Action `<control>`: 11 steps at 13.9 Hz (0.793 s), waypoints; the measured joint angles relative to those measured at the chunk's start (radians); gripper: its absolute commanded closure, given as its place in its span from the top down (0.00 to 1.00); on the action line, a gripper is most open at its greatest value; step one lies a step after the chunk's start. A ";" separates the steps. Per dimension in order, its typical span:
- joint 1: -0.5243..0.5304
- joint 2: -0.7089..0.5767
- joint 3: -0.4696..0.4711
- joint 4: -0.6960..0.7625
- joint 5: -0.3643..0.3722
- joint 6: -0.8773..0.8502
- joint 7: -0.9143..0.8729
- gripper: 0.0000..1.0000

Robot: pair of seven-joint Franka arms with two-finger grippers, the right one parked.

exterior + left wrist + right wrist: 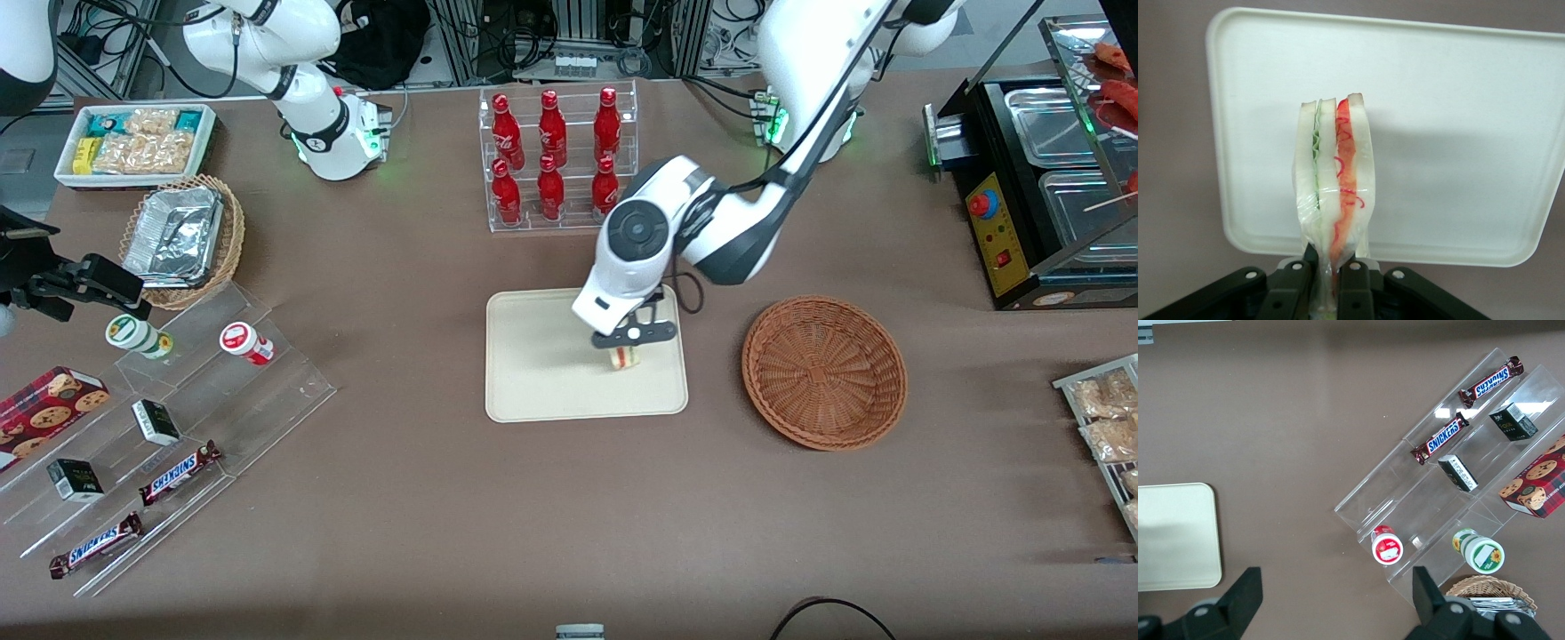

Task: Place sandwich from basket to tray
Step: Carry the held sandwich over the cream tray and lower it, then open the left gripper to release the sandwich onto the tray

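Observation:
The sandwich (624, 357) is a wrapped wedge of white bread with red and green filling. My left gripper (627, 348) is shut on it and holds it just above the cream-beige tray (542, 373), over the part of the tray nearest the basket. In the left wrist view the sandwich (1333, 180) stands on edge, pinched at its narrow end by the gripper (1332, 277), with the tray (1458, 133) beneath it. The reddish-brown wicker basket (824, 371) stands empty beside the tray, toward the working arm's end. A corner of the tray (1175, 537) shows in the right wrist view.
A clear rack of red bottles (556, 160) stands farther from the front camera than the tray. A stepped acrylic stand (169, 427) with snack bars and cups, a tan basket of foil containers (182, 238) and a white snack bin (133, 142) lie toward the parked arm's end. A black food warmer (1040, 169) stands at the working arm's end.

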 measured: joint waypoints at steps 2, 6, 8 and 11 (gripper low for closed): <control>-0.014 0.045 0.000 0.011 0.001 0.063 -0.002 0.09; -0.035 0.116 0.002 0.012 0.022 0.180 -0.009 0.10; -0.050 0.136 0.002 0.012 0.069 0.186 -0.016 0.44; -0.055 0.138 0.003 0.019 0.089 0.185 -0.017 1.00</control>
